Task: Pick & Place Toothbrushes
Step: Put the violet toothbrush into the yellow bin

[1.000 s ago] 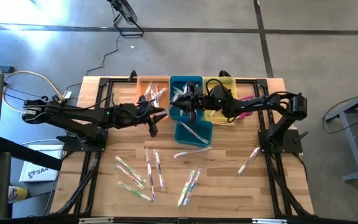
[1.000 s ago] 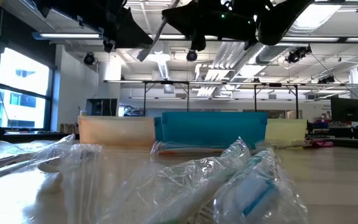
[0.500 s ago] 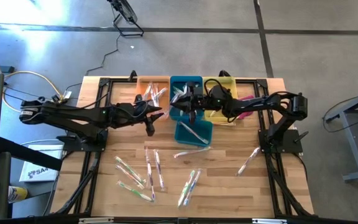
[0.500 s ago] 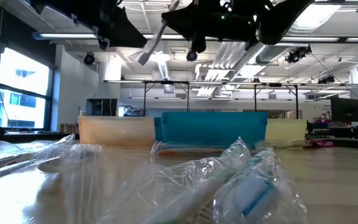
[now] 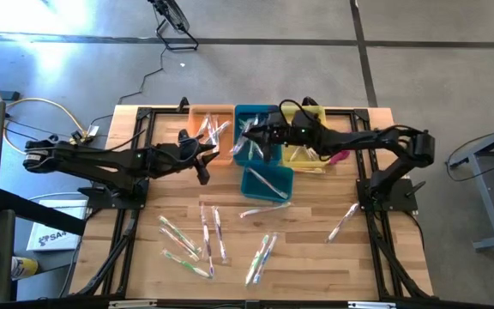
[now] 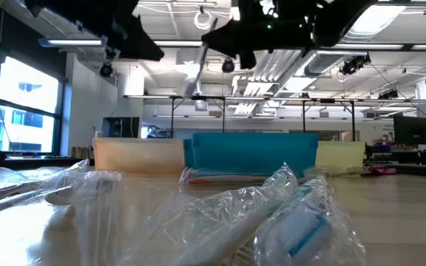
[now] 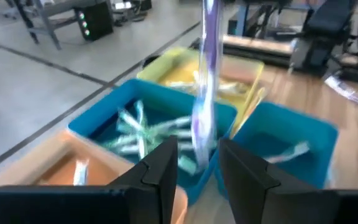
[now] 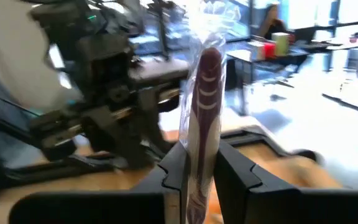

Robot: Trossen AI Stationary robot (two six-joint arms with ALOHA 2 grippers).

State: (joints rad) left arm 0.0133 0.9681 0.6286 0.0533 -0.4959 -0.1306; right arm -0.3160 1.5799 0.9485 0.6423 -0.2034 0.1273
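Only the right gripper pinches one wrapped toothbrush, empty left gripper (image 5: 202, 163) by the orange plastic bin (image 5: 210, 125), right gripper (image 5: 254, 137) over the blue bin (image 5: 256, 137) holding several; yellow bin (image 5: 304, 146), loose wrapped toothbrushes (image 5: 215, 244) on wooden table (image 5: 316, 245).

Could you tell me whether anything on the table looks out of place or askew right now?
One blue bin sits alone, forward of the row of bins at the back. Wrapped toothbrushes lie scattered at all angles across the front of the table, one apart at the right. Nothing looks spilled or damaged.
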